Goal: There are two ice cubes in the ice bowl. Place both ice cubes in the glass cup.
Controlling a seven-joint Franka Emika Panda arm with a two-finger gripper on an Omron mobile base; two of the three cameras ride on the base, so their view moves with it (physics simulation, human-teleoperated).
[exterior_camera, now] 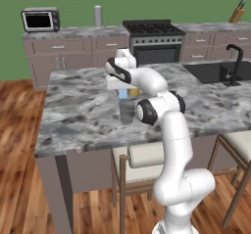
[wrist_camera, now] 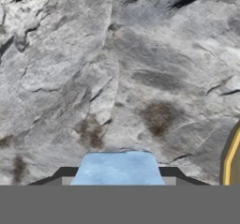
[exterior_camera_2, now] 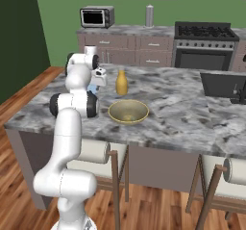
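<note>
My gripper hangs over the island counter, shut on a pale-blue ice cube that sits between the dark finger tips. In the left base view the ice cube is just above the clear glass cup, which stands upright on the marble. The yellowish-olive ice bowl rests to the right of the gripper; a small pale-bluish thing shows at its bottom. An edge of the bowl's rim curves in at the right of the hand view. The other ice cube is likely what shows in the bowl.
A yellow-orange bottle stands behind the bowl, close to the hand. The counter's front edge runs near the cup, with stools below. A sink and black faucet lie at the far right.
</note>
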